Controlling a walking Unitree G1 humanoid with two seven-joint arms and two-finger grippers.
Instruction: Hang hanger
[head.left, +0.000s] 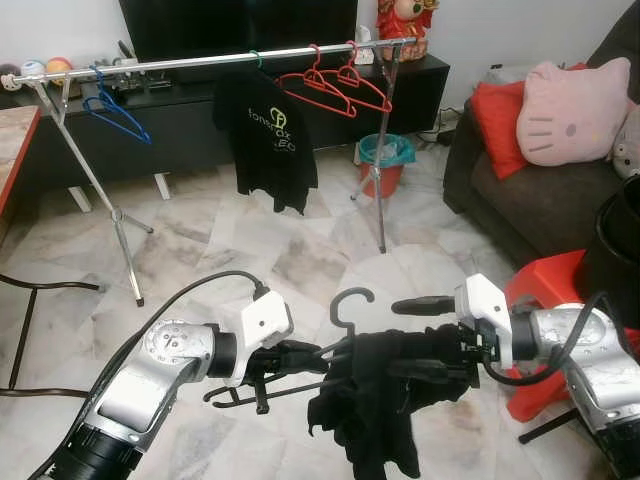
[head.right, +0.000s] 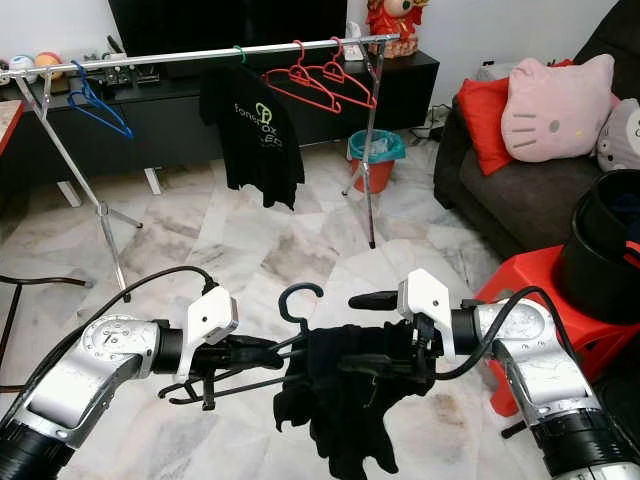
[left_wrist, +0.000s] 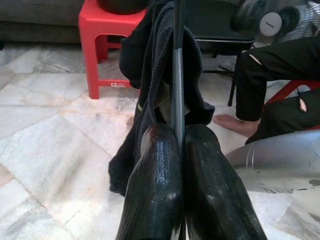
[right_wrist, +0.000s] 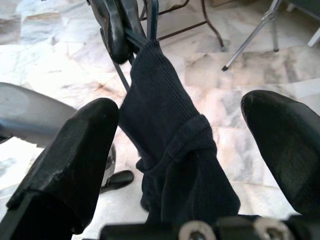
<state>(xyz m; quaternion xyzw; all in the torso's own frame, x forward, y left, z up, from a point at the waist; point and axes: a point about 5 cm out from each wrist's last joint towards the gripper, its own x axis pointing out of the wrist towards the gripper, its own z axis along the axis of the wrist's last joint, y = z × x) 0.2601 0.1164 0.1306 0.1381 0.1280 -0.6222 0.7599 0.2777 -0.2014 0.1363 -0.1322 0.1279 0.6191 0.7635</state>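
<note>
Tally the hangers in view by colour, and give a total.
Red hangers on the rail: 2
Blue hanger on the rail: 1
Green hanger under the black T-shirt: 1
Black hanger held by the left tool: 1
Total: 5

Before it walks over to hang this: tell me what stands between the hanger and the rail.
Nothing visible does. The left gripper is shut on the hanger with its dark garment; bare marble floor lies up to the rail, with free rail between the blue hanger and the black shirt.

Silver arms, white wrists, black cables, black pincers.
</note>
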